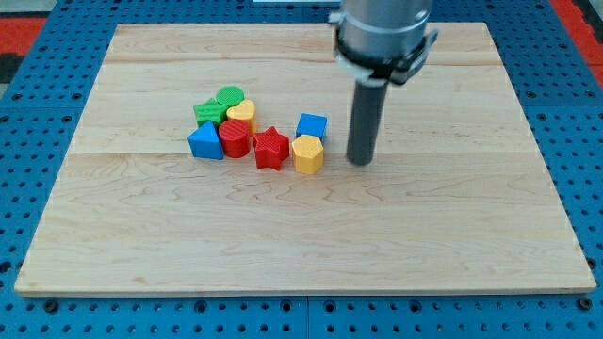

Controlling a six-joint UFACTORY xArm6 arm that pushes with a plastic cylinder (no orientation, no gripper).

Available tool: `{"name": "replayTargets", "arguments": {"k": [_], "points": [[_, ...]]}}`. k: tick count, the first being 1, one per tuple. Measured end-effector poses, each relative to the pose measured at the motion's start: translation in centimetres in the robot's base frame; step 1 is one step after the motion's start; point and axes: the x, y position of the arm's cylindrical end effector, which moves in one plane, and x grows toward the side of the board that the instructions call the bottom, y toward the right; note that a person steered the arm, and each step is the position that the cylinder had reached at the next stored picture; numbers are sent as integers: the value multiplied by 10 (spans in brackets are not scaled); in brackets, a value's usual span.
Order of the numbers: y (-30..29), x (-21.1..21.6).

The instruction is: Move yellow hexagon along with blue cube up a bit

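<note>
The yellow hexagon (307,153) stands near the board's middle, touching the blue cube (312,126) just above it. My tip (360,162) rests on the board a short way to the right of the yellow hexagon, apart from both blocks. The rod rises straight to the arm's grey mount at the view's top.
A cluster lies left of the hexagon: a red star (271,147), a red cylinder (235,137), a yellow heart (242,114), a green cylinder (229,96), a green star (208,112) and a blue triangle (204,140). The wooden board (471,235) ends on all sides at a blue pegboard.
</note>
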Motion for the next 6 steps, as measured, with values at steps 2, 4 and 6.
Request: {"name": "replayTargets", "arguments": {"k": [2,4,6], "points": [[-34,19],[-36,-13],[-36,-45]]}}
